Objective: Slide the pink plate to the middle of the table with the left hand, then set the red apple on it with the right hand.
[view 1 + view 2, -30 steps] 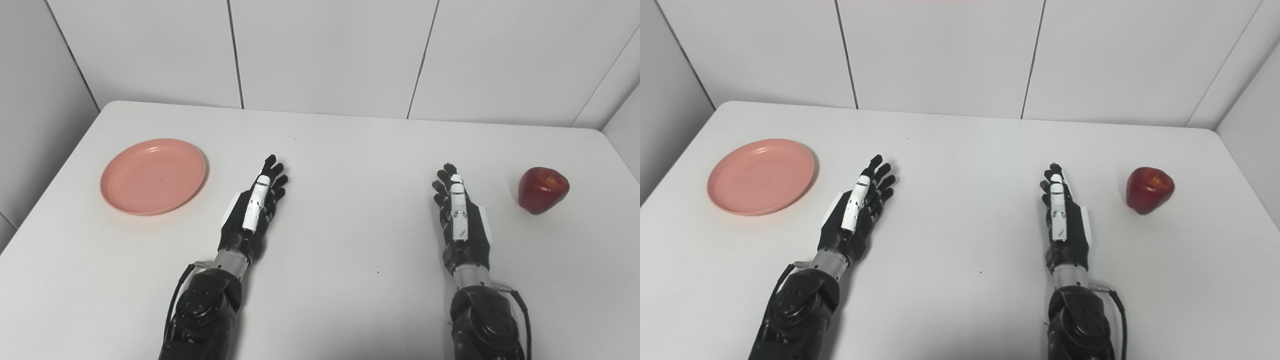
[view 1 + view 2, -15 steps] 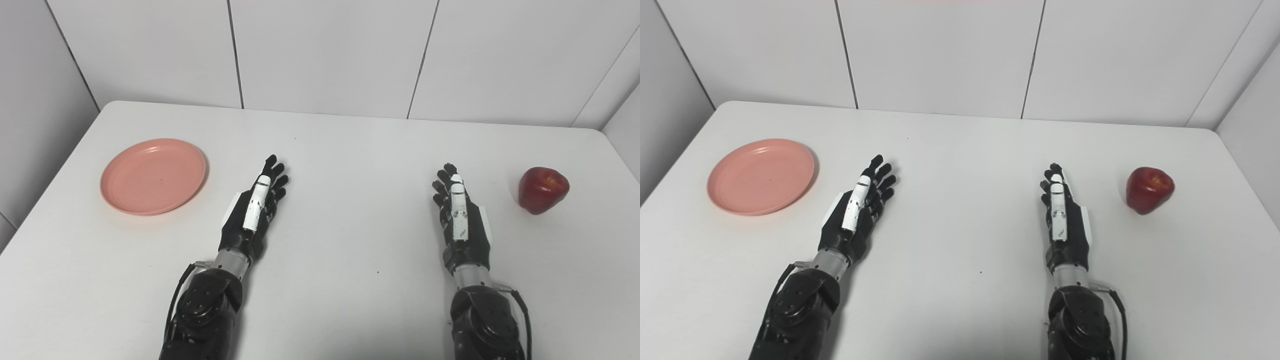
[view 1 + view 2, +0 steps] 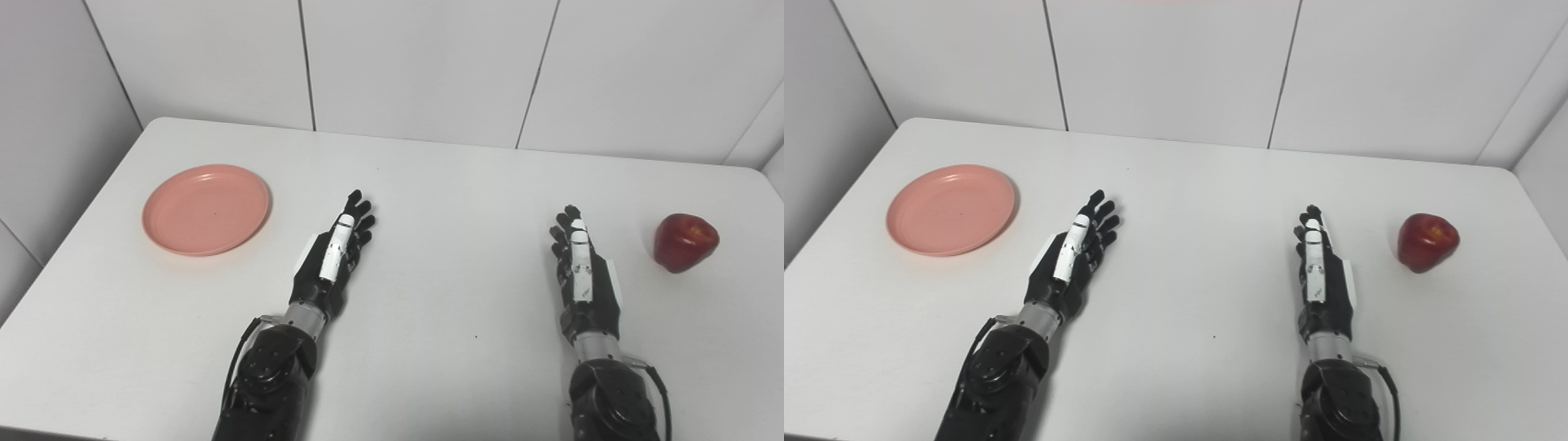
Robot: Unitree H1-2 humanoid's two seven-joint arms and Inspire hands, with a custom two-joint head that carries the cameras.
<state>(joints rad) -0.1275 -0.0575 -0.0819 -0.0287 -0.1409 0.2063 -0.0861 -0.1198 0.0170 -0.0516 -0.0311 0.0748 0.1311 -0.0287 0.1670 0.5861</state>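
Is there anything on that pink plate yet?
No, the pink plate holds only a tiny dark speck. The red apple sits far off on the table. What lies beneath the plate is hidden.

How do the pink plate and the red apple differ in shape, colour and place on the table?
The pink plate is flat, round and pale pink; the red apple is rounded, taller and dark red. The plate lies at the table's left, the apple at its right. Both rest on the white table, untouched.

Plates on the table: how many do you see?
1. The pink plate lies at the table's left side, apart from the left hand. Nothing could hide another.
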